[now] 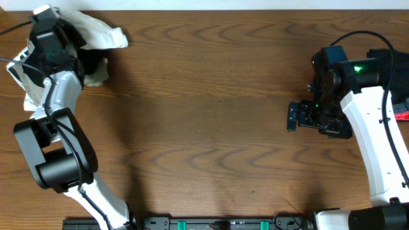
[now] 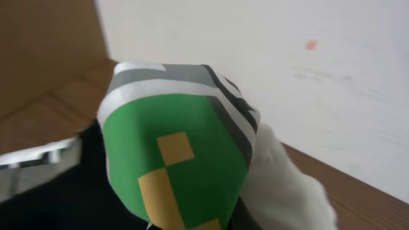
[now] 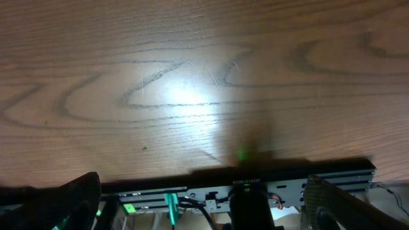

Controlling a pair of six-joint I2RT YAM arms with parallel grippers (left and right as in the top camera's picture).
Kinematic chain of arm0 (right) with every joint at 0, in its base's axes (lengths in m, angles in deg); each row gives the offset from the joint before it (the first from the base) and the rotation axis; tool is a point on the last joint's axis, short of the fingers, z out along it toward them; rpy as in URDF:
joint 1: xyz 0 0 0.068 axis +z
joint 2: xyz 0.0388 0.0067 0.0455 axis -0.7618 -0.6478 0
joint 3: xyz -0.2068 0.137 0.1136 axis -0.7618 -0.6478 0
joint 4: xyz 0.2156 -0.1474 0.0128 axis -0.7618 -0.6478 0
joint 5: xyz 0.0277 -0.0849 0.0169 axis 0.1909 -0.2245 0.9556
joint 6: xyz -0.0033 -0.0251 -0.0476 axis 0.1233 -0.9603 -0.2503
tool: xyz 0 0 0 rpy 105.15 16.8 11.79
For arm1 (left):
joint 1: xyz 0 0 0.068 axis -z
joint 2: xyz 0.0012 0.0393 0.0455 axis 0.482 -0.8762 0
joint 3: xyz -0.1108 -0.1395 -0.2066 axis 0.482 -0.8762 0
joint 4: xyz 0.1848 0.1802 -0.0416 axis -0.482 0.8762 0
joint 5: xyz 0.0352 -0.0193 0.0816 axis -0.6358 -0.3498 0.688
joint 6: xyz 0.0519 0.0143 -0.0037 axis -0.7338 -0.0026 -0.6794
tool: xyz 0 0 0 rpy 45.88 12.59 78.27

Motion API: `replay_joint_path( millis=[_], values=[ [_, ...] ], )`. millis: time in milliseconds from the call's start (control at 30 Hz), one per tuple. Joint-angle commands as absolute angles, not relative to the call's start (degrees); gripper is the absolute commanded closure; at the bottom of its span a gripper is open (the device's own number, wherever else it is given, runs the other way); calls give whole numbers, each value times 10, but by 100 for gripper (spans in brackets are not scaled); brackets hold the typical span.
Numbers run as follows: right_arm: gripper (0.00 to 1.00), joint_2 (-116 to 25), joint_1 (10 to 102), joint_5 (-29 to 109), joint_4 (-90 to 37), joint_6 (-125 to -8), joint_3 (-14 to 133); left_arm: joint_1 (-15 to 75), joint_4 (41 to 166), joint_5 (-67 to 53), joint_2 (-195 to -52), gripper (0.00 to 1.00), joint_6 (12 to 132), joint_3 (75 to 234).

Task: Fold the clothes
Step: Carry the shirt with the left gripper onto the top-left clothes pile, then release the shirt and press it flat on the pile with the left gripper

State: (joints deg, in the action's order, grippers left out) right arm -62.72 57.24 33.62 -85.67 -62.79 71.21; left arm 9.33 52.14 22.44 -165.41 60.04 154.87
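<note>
Left gripper (image 1: 48,29) clamped shut on the white T-shirt (image 1: 96,30), far back in the table's left corner. Bunched cloth spilling from the grip, 1 fold trailing right along the back edge, more of it pooled under and left of the arm. Seen from the left wrist, cloth pressed right up to the lens: a green patch with yellow squares (image 2: 176,160) framed by grey and black bands, plain white fabric (image 2: 284,185) bulging to its right. Fingertips themselves hidden behind the wad. Beyond it, a pale wall and a strip of brown wood.

Right gripper (image 1: 295,117) spread wide, holding nothing, hovering over bare wood at the right side, well apart from the shirt. From the right wrist, only the 2 dark finger edges (image 3: 73,201) at the bottom corners, grain of the wooden table (image 3: 192,76) filling the rest, a bright glare spot near the middle, and a black rail with cables along the near edge (image 3: 255,182).

A scrap of red cloth (image 1: 402,115) at the far right edge, beside the right arm.
</note>
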Motion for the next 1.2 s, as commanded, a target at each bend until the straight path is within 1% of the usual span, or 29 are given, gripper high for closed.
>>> replay_joint_path(
  millis=[0,433,600,767,867,933,1167],
  values=[
    [1,-622,569,339,-858,-617,712,69,521,243,-1655,94,604,1562],
    [1,-622,569,339,-858,-611,712,21,578,243,-1655,94,607,1562],
    [1,-622,569,339,-858,-611,712,-2,620,295,-1655,94,663,1562],
    [1,-622,569,339,-855,-611,712,-27,665,308,-1655,94,667,1562],
    [1,-622,569,339,-849,-611,712,-40,694,307,-1652,94,698,1562],
    [1,-622,569,339,-845,-611,712,-43,707,307,-1648,94,717,1562],
    [1,-622,569,339,-843,-611,712,-35,745,300,-1619,93,718,1562]
  ],
)
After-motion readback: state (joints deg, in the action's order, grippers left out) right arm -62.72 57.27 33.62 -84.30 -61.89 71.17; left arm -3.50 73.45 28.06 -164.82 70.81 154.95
